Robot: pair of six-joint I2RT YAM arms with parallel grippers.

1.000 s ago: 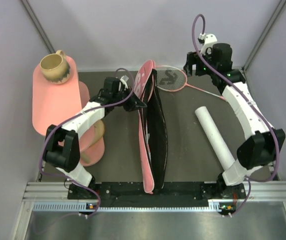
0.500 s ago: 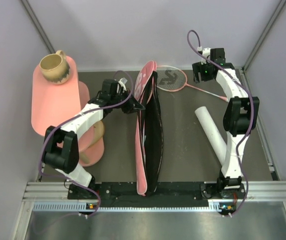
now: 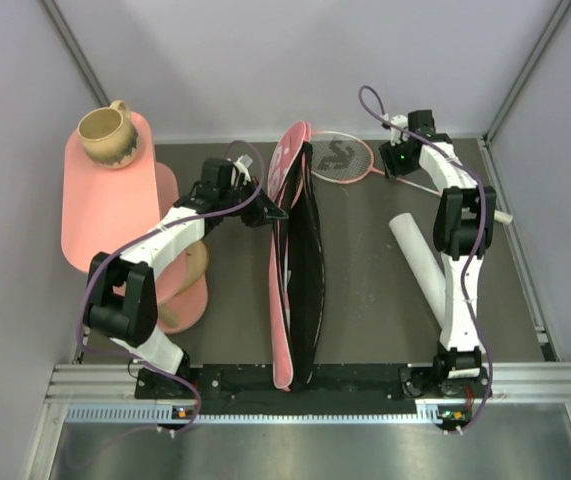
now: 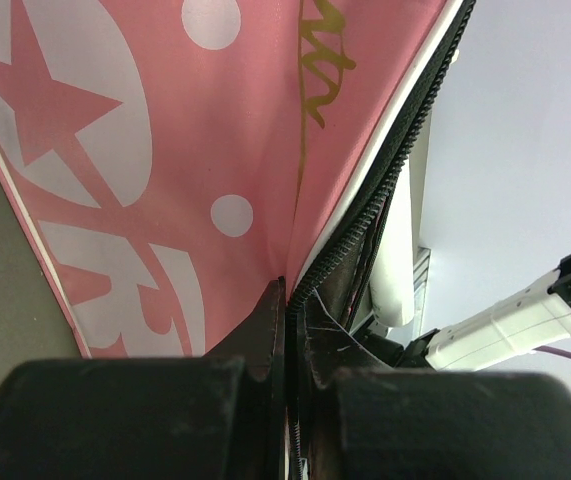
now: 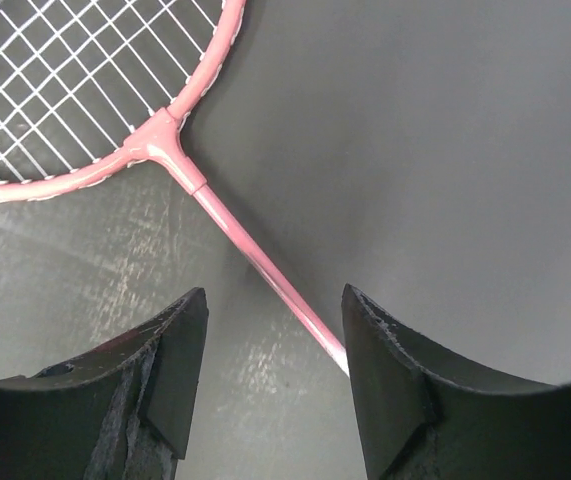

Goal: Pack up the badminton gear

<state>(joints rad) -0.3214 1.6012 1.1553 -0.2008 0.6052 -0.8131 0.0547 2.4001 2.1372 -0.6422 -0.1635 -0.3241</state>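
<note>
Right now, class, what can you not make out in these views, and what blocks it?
Pink bag, inside: top view shows only a dark opening; fabric fills the left wrist view.
Racket, handle: mostly behind the right arm in the top view; out of frame in the right wrist view.
White tube, near end: behind the right arm, top view.
Shuttlecocks: none seen in any view.

smooth pink cloth on the bag [image 4: 165, 150], faintly sheeny, with flat white print and a black toothed zip [image 4: 360, 205]. glossy pink frame on the racket [image 5: 170, 132], taut white strings. matt dark grey table [image 5: 445, 120], scuffed pale in patches. matt black right fingers [image 5: 395, 400], rough-edged. smooth white tube [image 3: 415, 245].
</note>
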